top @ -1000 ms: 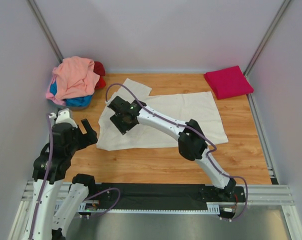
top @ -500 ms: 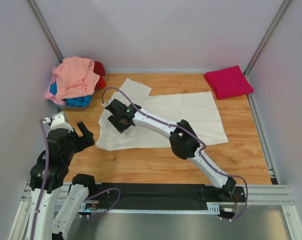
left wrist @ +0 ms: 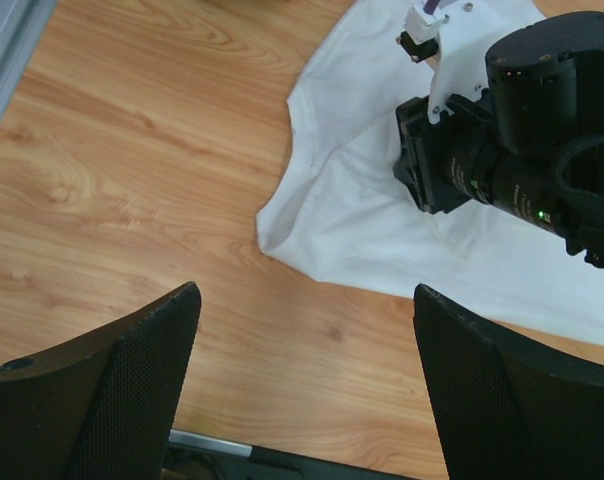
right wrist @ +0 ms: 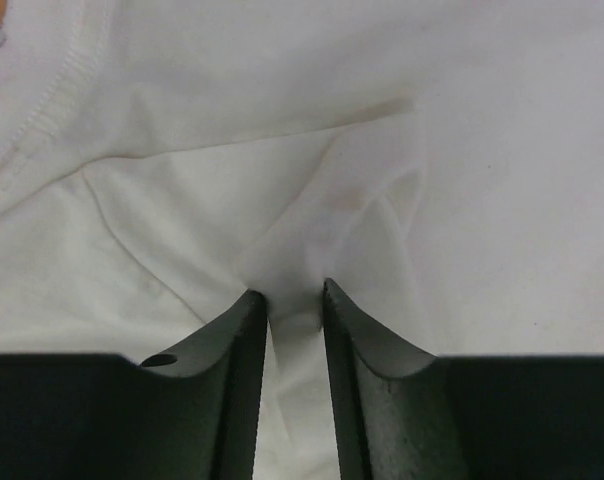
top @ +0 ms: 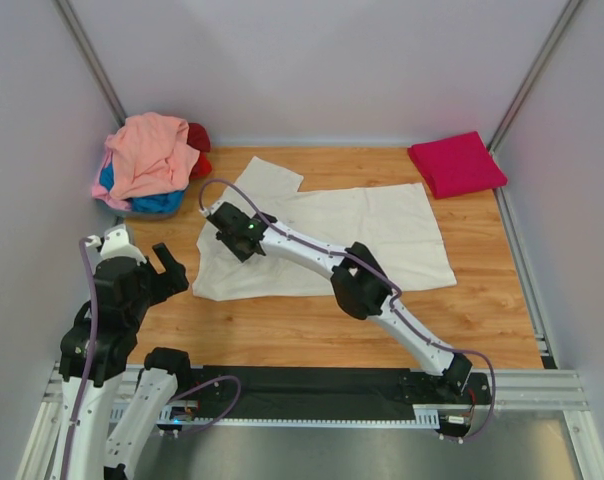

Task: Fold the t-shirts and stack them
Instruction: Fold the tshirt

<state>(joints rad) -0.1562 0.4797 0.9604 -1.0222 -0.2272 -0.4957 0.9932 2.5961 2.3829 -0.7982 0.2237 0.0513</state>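
The cream-white t-shirt (top: 382, 230) lies spread flat on the wooden table (top: 282, 330), one sleeve pointing to the back left. My right gripper (top: 232, 235) is down on its left part, near the collar. In the right wrist view its jaws (right wrist: 295, 295) pinch a raised fold of that white cloth (right wrist: 282, 150). My left gripper (top: 167, 268) hovers open over bare wood off the shirt's near left corner (left wrist: 282, 235), holding nothing (left wrist: 304, 292). A folded magenta t-shirt (top: 458, 163) rests at the back right.
At the back left sits a heap of shirts: salmon-pink (top: 147, 155) on top, blue (top: 152, 203) beneath, red (top: 199, 140) behind. White walls close in the table on three sides. The right arm (left wrist: 502, 150) stretches across the shirt.
The right gripper slid a little left and back over the white shirt and its jaws narrowed onto a fold. The left arm drew back slightly left, still open.
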